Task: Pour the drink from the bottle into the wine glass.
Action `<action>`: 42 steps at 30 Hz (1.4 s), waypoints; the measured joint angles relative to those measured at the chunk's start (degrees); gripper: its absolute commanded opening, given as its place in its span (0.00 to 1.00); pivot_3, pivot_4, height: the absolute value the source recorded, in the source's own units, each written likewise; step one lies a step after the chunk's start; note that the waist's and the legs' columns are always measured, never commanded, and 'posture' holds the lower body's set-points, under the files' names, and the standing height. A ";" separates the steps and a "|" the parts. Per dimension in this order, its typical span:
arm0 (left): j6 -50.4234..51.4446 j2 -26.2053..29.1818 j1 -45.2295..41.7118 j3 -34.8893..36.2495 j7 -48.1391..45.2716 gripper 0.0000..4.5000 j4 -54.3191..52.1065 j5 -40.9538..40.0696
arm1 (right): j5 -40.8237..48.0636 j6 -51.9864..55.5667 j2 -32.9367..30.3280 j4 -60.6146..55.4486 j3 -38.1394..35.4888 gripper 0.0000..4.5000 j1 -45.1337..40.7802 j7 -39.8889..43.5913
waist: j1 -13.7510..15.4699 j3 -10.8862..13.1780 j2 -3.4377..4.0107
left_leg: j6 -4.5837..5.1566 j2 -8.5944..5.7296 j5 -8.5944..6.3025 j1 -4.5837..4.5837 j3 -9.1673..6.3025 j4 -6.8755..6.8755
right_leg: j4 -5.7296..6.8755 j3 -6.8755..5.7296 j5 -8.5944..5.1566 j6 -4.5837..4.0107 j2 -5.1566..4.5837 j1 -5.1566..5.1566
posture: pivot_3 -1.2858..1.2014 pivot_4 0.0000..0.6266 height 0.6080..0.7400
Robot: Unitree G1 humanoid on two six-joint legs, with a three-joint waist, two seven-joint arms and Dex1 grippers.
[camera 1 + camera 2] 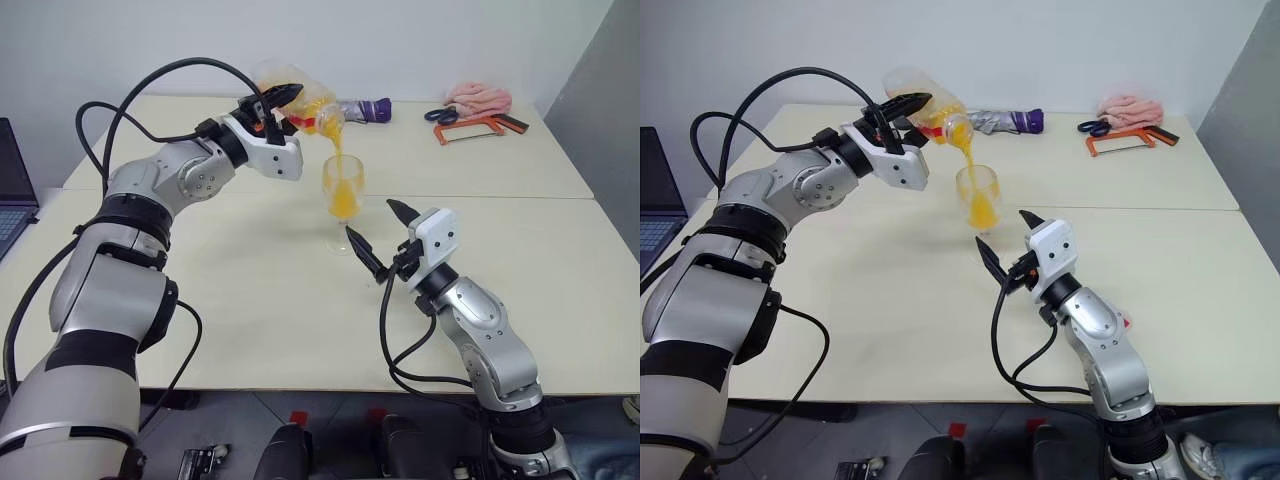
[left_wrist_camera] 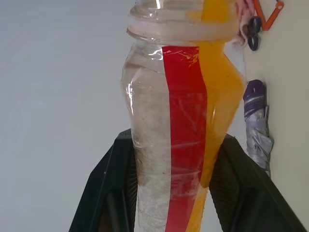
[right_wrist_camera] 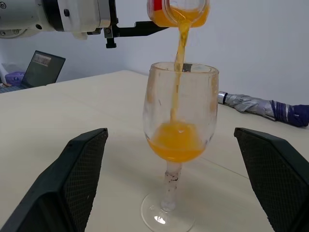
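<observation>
The bottle (image 1: 300, 105) is clear, waisted plastic with a red strip running down its side, tipped mouth-down over the wine glass (image 1: 343, 200). A thin stream of the drink (image 3: 179, 43), translucent orange, falls from the wide mouth into the rounded bowl, where it pools in the bottom; the glass itself is smooth, colourless and stemmed, standing upright on its flat round foot near the middle of the pale matte table (image 1: 250, 330).

The left gripper (image 1: 275, 103) is pinched tight on the bottle's body, a black finger on either side. The right gripper (image 1: 385, 235) stands spread wide just beside the glass, its ribbed pads flanking the stem without touching it, as far as the right wrist view lets me judge.

Toward the far edge lie a folded grey-and-purple umbrella (image 1: 365, 110), a pink cloth (image 1: 480, 98), black-handled scissors (image 1: 440, 115) and an orange-framed hacksaw (image 1: 478, 128), all well apart from the glass. A laptop (image 1: 12, 185) sits at the table's left edge. The near tabletop around the glass is bare.
</observation>
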 measured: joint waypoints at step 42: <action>-0.19 1.04 -0.56 -1.87 3.27 0.37 0.80 2.37 | 0.14 0.17 0.32 0.00 0.22 1.00 -0.02 0.43 | -0.01 0.00 0.00 | 0.02 0.00 -0.01 -0.03 0.05 0.34 | 0.21 -0.01 0.00 0.00 0.01 0.04 | 0.52 0.24 1.00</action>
